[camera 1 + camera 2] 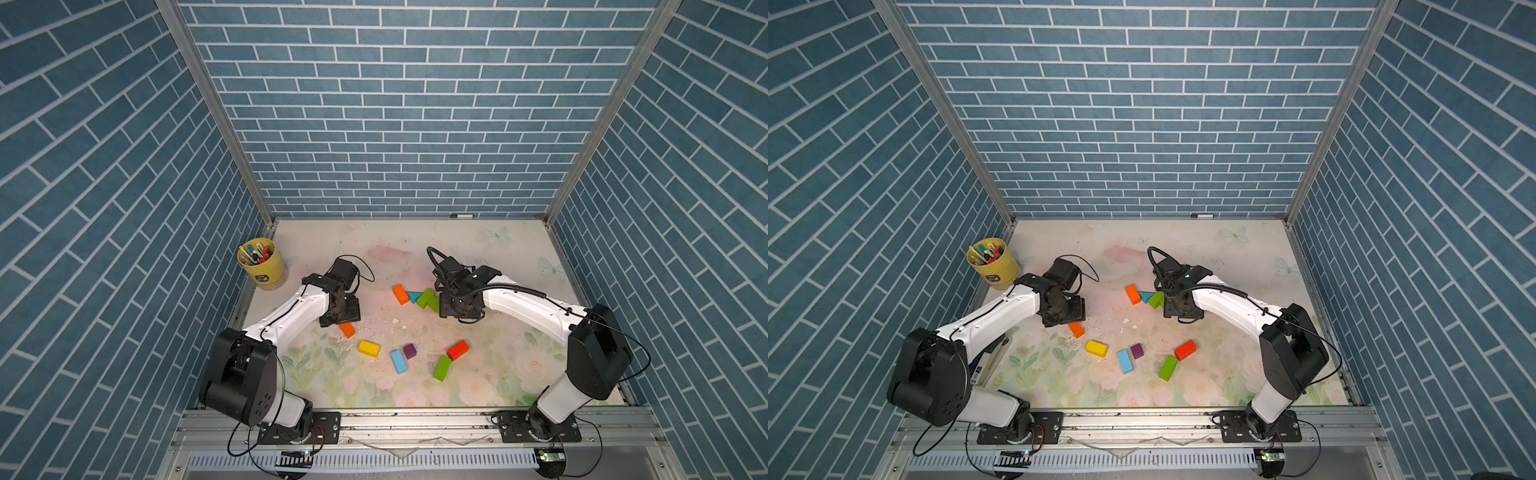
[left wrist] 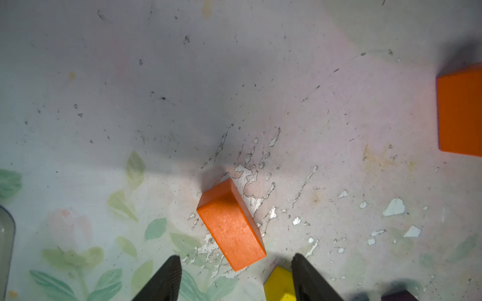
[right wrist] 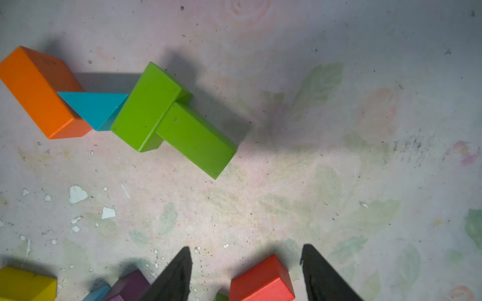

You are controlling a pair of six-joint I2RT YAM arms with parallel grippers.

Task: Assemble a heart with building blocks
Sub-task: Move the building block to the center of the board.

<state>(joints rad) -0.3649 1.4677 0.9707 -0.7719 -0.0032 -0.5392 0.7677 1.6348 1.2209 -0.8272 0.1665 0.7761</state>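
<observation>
**Heart**: only begun, at the far middle of the table.
- Orange brick, teal triangle and two green bricks touch in a row. I judge these to be the notch and the shoulders.

**Loose blocks**, nearer the front and lying apart, awaiting use:
- second orange brick
- yellow brick
- light-blue brick
- purple cube
- red brick
- third green brick

**Left gripper**: jaws apart above the second orange brick, gripping nothing. It looks poised to take or nudge it.

**Right gripper**: jaws apart and empty, just beside the green pair.

**Cup**: holds pens only, no blocks.
</observation>
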